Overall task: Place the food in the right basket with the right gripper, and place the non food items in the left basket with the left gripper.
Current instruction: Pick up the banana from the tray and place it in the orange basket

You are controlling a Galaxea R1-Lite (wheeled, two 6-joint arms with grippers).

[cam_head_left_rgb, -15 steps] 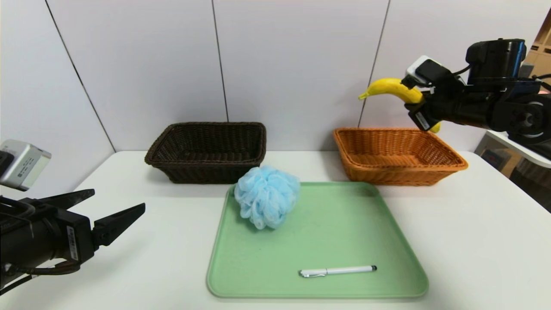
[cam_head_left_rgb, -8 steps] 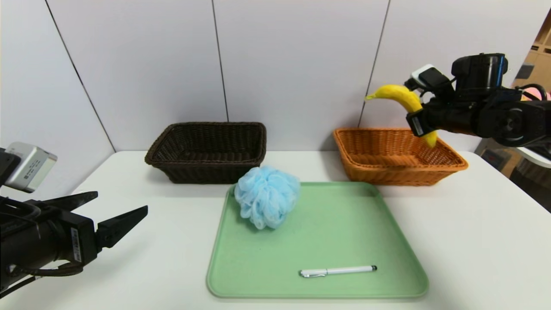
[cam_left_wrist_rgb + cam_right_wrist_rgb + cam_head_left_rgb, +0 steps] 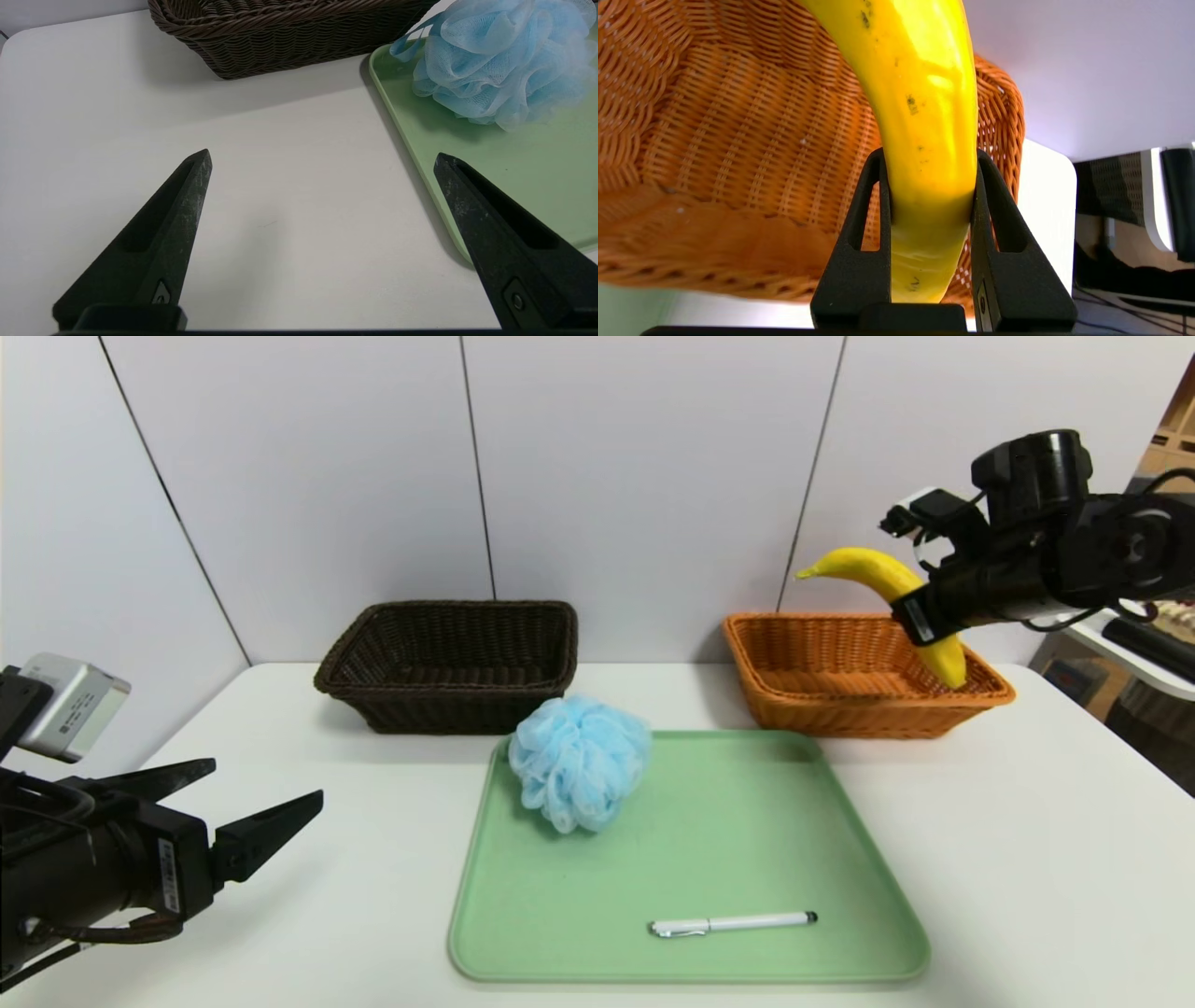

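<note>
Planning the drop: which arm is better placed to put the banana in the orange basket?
The right. Its tool already grips the banana over the orange basket. The left tool hangs open, far across the table.

A big white table (image 3: 1027, 859) holds a green tray (image 3: 728, 859) in the middle, a dark basket (image 3: 448, 663) at eleven o'clock, an orange basket (image 3: 840, 681) at about one o'clock.

Banana (image 3: 878, 581): yellow, curved, tilted over orange-tan basket (image 3: 864, 703). Blue pouf (image 3: 579, 763) and white pen (image 3: 733, 924): well apart. Dark brown basket (image 3: 448, 695): beside pouf.
</note>
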